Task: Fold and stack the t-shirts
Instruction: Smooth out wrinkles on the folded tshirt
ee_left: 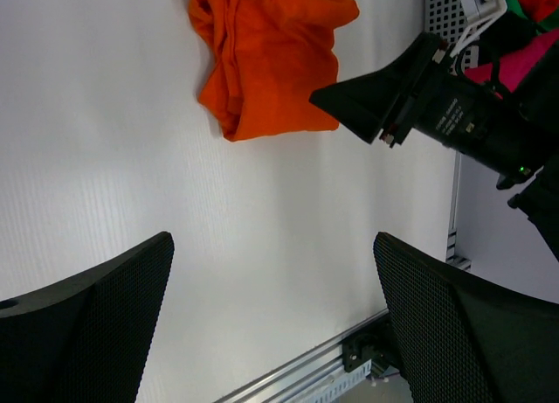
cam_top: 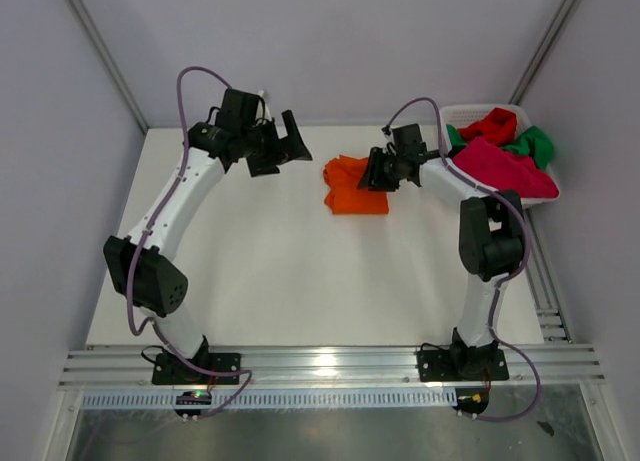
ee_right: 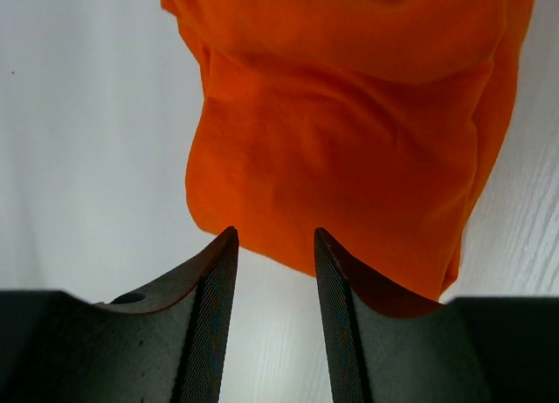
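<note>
Four soft cloth t-shirts are in view, each a single solid colour. One, the bright orange t-shirt (cam_top: 355,191), lies on the matte white desk (cam_top: 280,271) a little right of centre toward the far side. It is bunched into a rough rectangle with rounded, creased folds and a doubled-over edge. The other three are heaped in the white plastic lattice basket (cam_top: 470,109) at the far right corner. The red t-shirt (cam_top: 492,126) is at the back, the green t-shirt (cam_top: 535,143) on the right, and the magenta-pink t-shirt (cam_top: 500,166) is draped across the front so that it spills over the rim.

There are two arms, each with smooth white shells, black joints and a looping purple cable (cam_top: 195,73). The right end effector (cam_top: 375,171) is at the right edge of the orange cloth. In the right wrist view its two black fingers, faced with fine cross-hatched pads, stand partly apart. Bare desk and the shirt's edge show in the gap, and no cloth is pinched there. The left end effector (cam_top: 285,151) hangs above bare desk to the left of the orange shirt, well apart from it. Its two broad, dimple-textured black fingers are spread wide with nothing between them.
</note>
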{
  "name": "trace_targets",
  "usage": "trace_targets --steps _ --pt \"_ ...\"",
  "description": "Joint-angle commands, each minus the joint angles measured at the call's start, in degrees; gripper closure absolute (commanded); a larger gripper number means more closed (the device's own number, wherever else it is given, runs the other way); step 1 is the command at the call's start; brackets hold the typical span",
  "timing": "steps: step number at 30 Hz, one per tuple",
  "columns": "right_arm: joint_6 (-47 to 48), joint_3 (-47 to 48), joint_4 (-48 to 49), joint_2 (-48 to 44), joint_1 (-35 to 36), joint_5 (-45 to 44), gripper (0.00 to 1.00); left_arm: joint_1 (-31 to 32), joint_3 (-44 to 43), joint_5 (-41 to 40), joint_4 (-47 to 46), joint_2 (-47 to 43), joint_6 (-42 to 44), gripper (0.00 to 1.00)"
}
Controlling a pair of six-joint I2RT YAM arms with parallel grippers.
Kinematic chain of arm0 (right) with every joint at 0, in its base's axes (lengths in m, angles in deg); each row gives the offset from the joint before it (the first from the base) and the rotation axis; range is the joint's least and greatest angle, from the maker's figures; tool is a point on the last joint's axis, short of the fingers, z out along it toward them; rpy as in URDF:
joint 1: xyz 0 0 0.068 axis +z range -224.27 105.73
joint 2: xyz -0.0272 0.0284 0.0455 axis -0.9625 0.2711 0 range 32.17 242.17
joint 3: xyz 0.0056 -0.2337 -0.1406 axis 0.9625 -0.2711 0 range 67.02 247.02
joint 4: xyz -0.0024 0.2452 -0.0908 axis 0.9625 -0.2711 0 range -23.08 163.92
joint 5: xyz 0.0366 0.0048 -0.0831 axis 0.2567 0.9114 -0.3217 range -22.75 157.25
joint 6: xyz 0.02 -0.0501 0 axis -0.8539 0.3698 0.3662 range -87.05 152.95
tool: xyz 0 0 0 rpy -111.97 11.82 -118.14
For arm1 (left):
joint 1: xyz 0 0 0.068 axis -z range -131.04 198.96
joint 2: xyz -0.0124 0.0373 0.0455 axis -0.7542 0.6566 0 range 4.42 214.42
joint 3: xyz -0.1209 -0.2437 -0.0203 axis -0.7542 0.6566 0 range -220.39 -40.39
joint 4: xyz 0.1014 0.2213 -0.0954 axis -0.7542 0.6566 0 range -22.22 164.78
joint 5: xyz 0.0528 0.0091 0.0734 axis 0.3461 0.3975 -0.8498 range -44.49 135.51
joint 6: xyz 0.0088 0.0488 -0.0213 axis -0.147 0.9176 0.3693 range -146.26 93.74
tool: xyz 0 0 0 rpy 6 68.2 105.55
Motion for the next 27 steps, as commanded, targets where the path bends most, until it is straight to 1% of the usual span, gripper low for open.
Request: trace_targets --steps 1,5,9,20,23,27 --pt "-0.87 5.89 2.89 2.35 0.27 0.79 0.55 0.08 3.05 1.1 -1.66 -5.11 -0.47 0.01" --pt "-1.75 9.75 3.33 6.04 0.18 1.14 0.55 0.08 6.56 0.31 -2.89 -8.28 -0.39 0.01" --pt "-1.84 14.15 2.72 10.51 0.27 1.41 0.55 0.08 8.94 -0.04 -2.81 -9.52 -0.47 0.01" --pt "0.18 30.92 -4.23 22.39 0.27 -0.52 0.55 0.08 12.01 -0.75 -2.37 -12.07 -1.18 0.01" --pt "0.71 33.4 -4.32 23.97 0.18 -1.84 0.55 0.08 14.03 -0.84 -2.28 -13.03 -1.44 0.01" --pt "1.76 34.02 -3.0 23.98 0.18 -3.95 0.55 0.08 17.64 -0.75 -3.86 -14.88 -2.32 0.01"
